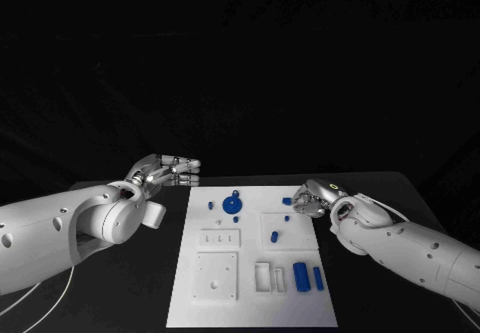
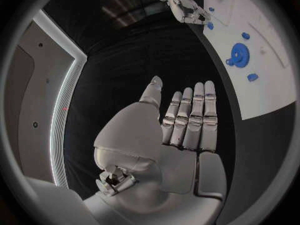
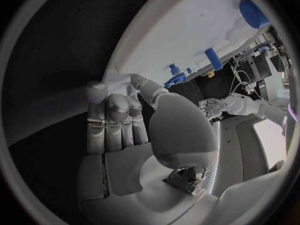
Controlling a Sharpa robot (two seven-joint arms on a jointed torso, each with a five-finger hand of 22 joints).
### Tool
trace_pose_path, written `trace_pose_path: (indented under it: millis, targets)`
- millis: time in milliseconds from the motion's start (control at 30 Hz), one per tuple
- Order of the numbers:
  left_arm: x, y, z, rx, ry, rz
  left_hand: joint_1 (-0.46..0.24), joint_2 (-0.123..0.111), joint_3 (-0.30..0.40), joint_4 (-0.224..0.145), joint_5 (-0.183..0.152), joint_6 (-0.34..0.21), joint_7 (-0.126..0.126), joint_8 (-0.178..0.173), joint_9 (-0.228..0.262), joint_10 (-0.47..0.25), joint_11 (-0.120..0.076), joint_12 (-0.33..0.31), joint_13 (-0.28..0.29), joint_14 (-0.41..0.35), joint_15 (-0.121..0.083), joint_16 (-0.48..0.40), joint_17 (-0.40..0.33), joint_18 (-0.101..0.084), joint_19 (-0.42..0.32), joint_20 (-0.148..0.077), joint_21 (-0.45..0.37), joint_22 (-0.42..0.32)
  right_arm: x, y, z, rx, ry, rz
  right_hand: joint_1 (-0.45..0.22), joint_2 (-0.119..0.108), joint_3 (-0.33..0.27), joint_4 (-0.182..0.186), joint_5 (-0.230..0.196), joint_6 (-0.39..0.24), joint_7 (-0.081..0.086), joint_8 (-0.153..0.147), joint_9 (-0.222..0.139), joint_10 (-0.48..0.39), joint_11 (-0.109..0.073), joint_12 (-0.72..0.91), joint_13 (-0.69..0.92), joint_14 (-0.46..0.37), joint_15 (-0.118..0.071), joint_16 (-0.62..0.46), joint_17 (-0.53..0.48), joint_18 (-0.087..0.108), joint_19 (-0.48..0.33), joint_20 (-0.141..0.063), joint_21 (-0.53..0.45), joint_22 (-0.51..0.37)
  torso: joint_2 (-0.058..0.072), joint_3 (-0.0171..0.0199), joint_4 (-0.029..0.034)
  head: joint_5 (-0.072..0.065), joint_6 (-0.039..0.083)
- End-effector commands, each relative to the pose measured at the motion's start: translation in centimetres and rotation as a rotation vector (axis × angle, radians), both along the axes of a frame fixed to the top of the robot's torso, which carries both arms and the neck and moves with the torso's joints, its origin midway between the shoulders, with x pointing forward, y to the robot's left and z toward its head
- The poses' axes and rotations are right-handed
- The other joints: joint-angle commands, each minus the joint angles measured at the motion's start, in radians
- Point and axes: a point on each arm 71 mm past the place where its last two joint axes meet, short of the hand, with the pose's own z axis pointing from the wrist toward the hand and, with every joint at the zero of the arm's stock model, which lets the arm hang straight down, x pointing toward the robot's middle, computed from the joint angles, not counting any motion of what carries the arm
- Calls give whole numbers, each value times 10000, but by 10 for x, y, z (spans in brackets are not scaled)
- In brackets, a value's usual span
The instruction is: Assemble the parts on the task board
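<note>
The white task board (image 1: 250,305) lies in the middle of the black table. On it are a blue gear (image 1: 231,204), a small blue piece (image 1: 287,201) near the far right edge, a blue peg (image 1: 274,237) and a thick blue cylinder (image 1: 301,277) beside a thinner one (image 1: 318,278). My left hand (image 1: 165,171) hovers off the board's far left corner, fingers straight and holding nothing; its palm (image 2: 181,135) faces the gear (image 2: 239,52). My right hand (image 1: 315,198) sits at the board's far right edge, just right of the small blue piece, fingers (image 3: 115,120) curled closed and holding nothing.
Several raised white fixtures stand on the board: a square block (image 1: 216,276), a slotted plate (image 1: 221,238) and a narrow frame (image 1: 268,276). Bare black table (image 1: 130,277) flanks the board on both sides. The right wrist view catches the cylinder (image 3: 253,12) and the peg (image 3: 214,59).
</note>
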Motion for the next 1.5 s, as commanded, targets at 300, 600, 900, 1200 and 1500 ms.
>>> trace_pose_path:
  millis: [300,600,900,1200,1500]
  targets:
    - [-1,-2,1,-34,-36,-188,62,20,8,-70,56,-75,-13,45,15,45,16,47,6,42,-20,53,14,-129,0,-15,40,-7,0,-3,-1,-186,-145,-285,-183,-61,-197,222,-220,-201,45,-9,-21,-28,-18,-88,-51,2,-46,-57,-12,-75,519,-68,-5,654,6,0,3,-14,21]
    - [-1,-2,1,-34,-29,-196,62,20,8,-70,56,-75,-13,45,15,45,16,47,6,42,-20,53,14,-129,0,-15,40,-7,1,-5,1,-30,-541,-615,-109,-321,-1095,927,-681,-1024,227,0,-25,-217,77,-343,-258,-7,57,-140,-76,68,519,41,-208,583,7,3,13,-33,37]
    - [-1,-3,1,-36,-25,-212,62,20,8,-70,56,-75,-13,45,15,45,16,47,6,42,-20,53,14,-129,0,-15,40,-7,2,-1,-1,114,-537,-661,130,-373,-2201,1503,-900,-1817,405,-1,-50,-449,215,-565,-552,-60,168,-248,-176,226,508,178,-407,573,7,1,8,-24,50]
    - [-1,-3,1,-34,-19,-217,62,20,8,-70,56,-75,-13,45,15,45,16,47,6,42,-20,53,14,-129,0,-15,40,-7,4,6,-6,181,-316,-558,192,-357,-2370,1599,-904,-1820,407,3,-51,-470,222,-542,-597,-69,176,-251,-193,241,511,192,-445,586,10,-2,21,-16,28]
    - [-1,-3,0,-33,-5,-230,62,20,8,-70,56,-75,-13,45,15,45,16,47,6,42,-20,53,14,-129,0,-15,40,-7,5,9,-9,245,-177,-482,220,-288,-2314,1628,-922,-1640,371,5,-48,-424,199,-447,-559,-55,161,-214,-169,220,521,180,-407,605,8,-2,3,1,21]
